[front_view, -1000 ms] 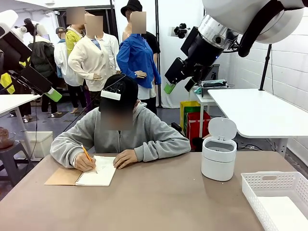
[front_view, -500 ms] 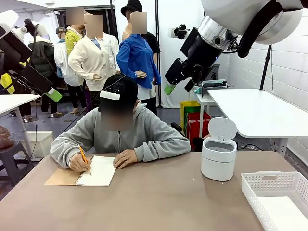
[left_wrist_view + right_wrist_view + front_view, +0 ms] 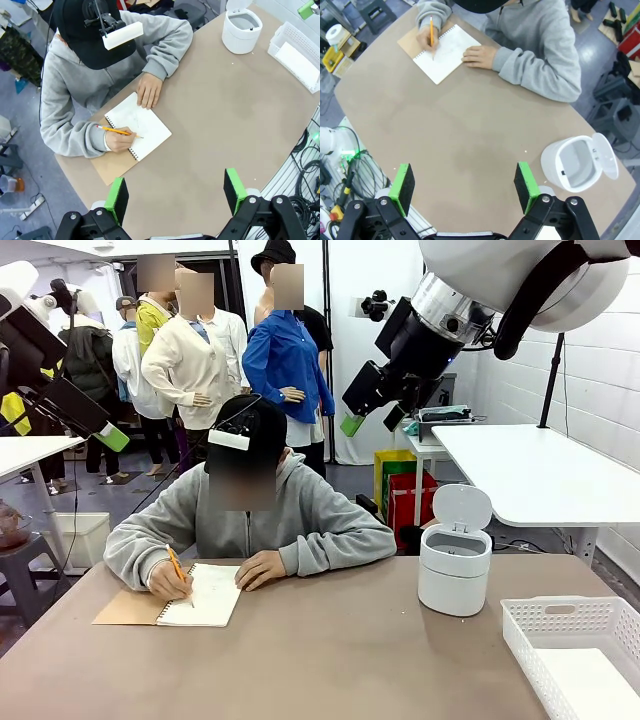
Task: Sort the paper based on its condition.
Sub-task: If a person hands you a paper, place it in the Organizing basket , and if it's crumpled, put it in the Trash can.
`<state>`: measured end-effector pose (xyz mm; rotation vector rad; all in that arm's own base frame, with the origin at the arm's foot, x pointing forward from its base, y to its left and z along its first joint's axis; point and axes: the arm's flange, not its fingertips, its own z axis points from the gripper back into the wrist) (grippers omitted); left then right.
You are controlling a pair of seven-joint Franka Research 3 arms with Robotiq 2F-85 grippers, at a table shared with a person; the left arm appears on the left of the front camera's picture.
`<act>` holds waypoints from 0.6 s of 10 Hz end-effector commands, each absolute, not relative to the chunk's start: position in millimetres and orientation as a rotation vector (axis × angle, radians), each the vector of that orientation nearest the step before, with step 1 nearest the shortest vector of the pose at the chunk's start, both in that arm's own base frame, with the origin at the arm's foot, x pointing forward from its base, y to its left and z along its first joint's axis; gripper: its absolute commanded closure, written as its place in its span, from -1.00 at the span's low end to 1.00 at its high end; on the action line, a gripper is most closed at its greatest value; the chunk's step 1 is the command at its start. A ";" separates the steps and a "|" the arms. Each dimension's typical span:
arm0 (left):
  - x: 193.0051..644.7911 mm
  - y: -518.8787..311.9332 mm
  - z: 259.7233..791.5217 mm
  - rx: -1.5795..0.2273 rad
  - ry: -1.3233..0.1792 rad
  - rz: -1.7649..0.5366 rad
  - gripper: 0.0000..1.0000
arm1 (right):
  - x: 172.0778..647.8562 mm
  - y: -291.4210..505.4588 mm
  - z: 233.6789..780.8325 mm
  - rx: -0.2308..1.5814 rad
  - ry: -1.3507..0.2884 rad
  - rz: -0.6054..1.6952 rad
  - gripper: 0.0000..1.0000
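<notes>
The person's writing hand (image 3: 168, 583), which grips a slim orange pencil (image 3: 178, 567), has moved across the open white page of the spiral-bound notebook with a brown cover (image 3: 208, 598) lying on the tan desk (image 3: 330, 660). A second ago the hand sat nearer the middle of the page, with the pencil tip reaching well into it. Half a second ago it had drawn back toward the spiral edge, at picture left. Now it sits slightly back toward the middle, and the pencil has shifted with it.
</notes>
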<state>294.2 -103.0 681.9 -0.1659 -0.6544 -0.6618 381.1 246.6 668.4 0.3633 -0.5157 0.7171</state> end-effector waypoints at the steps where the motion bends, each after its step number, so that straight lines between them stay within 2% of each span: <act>1: 294.2 -102.7 681.9 -0.165 -0.655 -0.661 -1.00 | 380.5 246.4 669.2 0.363 -0.518 0.717 -1.00; 6: 294.2 -102.7 681.9 -0.165 -0.655 -0.661 -1.00 | 376.1 246.4 668.0 0.319 -0.547 0.657 -1.00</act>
